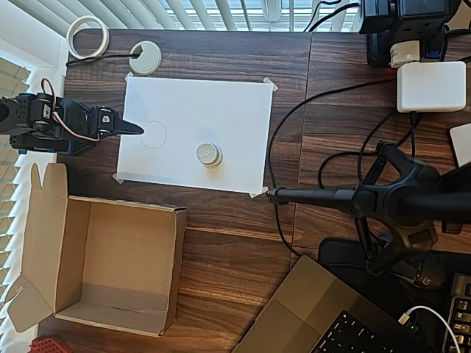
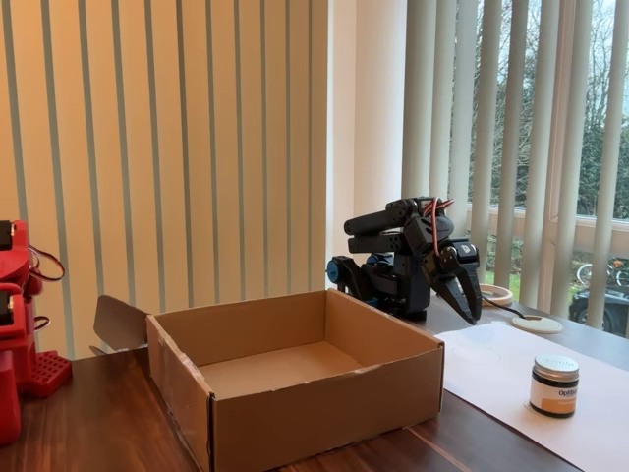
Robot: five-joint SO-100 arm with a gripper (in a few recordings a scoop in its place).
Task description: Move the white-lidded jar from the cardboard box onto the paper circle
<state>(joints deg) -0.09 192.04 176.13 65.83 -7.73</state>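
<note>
Your jar [image 1: 209, 154] is standing upright on the white paper [image 1: 221, 103], not in the box [image 1: 110, 265]. Seen from overhead, it is sitting at about 4 o'clock from the circle [image 1: 154, 134], near it but apart. Your end effector [image 1: 131, 128] is pointing at the circle's 9 o'clock edge, with its tip right beside the line. Its jaws are looking clenched and are holding nothing. In the fixed view it is hanging tip-down above the paper. The box is lying open on the bench [image 1: 235, 243].
</note>
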